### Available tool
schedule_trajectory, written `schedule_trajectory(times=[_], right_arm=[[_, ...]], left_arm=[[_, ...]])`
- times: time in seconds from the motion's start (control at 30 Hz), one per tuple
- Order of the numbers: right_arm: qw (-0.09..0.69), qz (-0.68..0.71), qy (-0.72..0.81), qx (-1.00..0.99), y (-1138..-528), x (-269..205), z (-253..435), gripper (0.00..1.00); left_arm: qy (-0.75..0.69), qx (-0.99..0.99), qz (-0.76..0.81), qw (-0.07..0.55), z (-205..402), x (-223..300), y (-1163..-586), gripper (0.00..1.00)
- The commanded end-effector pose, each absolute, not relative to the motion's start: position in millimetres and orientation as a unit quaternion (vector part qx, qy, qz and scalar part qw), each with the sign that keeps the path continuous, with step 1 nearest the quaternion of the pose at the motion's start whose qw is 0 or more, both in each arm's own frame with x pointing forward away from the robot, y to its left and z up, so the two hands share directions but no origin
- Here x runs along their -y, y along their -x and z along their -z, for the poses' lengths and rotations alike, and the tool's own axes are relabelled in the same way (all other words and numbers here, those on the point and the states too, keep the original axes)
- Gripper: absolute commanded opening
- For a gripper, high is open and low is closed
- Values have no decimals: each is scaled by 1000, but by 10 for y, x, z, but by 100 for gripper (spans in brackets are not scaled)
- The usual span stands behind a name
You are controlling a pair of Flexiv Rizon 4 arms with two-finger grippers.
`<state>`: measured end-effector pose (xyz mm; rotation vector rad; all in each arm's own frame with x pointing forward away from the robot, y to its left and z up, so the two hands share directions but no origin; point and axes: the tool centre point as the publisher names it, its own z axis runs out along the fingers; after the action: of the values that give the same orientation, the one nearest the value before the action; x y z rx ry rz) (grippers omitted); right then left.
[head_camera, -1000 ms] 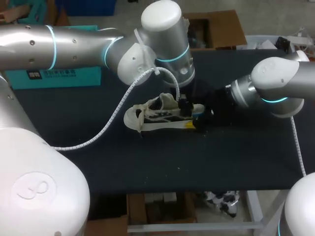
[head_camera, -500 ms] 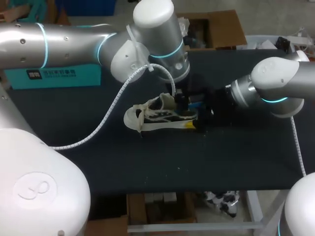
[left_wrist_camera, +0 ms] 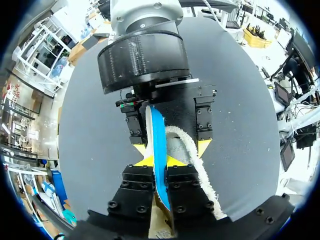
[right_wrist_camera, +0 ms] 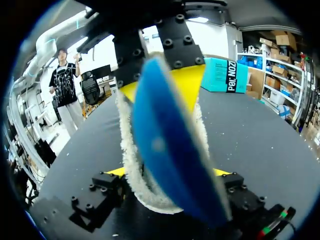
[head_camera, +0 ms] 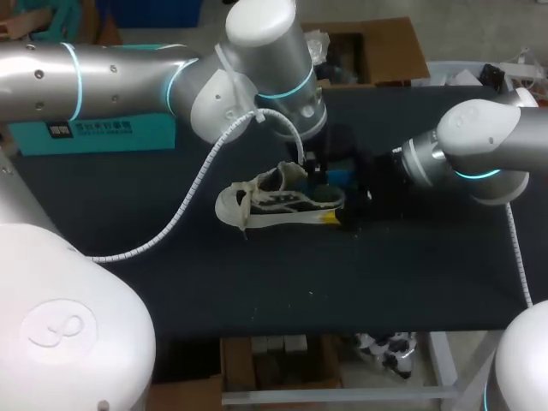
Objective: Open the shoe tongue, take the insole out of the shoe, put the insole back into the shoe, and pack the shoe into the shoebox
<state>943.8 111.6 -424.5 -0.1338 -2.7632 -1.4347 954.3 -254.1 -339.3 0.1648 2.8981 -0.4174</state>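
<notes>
Currently pinching the blue insole (left_wrist_camera: 158, 135) edge-on in the left gripper (left_wrist_camera: 156, 161), yellow tips clenched flat against its two faces. Holding it up out of the heel opening of the sneaker (head_camera: 270, 201); can't see the front end, lost inside the shoe.

Resting the sneaker near the middle of the dark table (head_camera: 385, 274), toe toward the left arm's side, heel toward the right arm. Sitting upright, not tipped over.

Grasping the heel with the right gripper (left_wrist_camera: 171, 148), spread wide, one yellow tip on each side of the fleece collar (left_wrist_camera: 200, 172). Hard to check contact on the insole side in the left wrist view, mostly masked by the blue sheet.

Not much to read in the right wrist view: blocked in the middle by insole and fleece rim, showing only slivers of yellow either side.

In the head view, hiding the left fingers under the wrist housing; showing only a blue corner of insole beside it, just above the heel. Black-on-black for the right fingers there, apart from one yellow tip against the sole at the heel. Can't make out the state of the tongue or laces.

Also seeing a teal box (head_camera: 94, 133) at the table's far left edge, well apart from the sneaker, partly cut off by the left arm.
</notes>
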Motion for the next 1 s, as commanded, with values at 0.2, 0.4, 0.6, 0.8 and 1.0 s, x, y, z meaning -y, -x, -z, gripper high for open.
schedule_trajectory(times=[0.2, 0.4, 0.6, 0.8, 1.0], right_arm=[[12, 462, 42, 886, -9389, -1123, 4296, 0], [12, 462, 42, 886, -9389, -1123, 4296, 0], [12, 462, 42, 886, -9389, -1123, 4296, 0], [10, 459, 41, 887, -9391, -1099, 4274, 0], [0, 456, 57, 888, -9317, -989, 4196, 100]], left_arm=[[-78, -977, 172, 98, 3277, 2394, -9410, 0], [-100, -971, 205, 74, 3239, 2254, -9374, 0], [-128, -960, 247, 46, 3106, 2279, -9350, 0], [-160, -944, 288, 28, 2950, 2392, -9297, 0], [-196, -925, 325, 10, 2742, 2535, -9204, 0]])
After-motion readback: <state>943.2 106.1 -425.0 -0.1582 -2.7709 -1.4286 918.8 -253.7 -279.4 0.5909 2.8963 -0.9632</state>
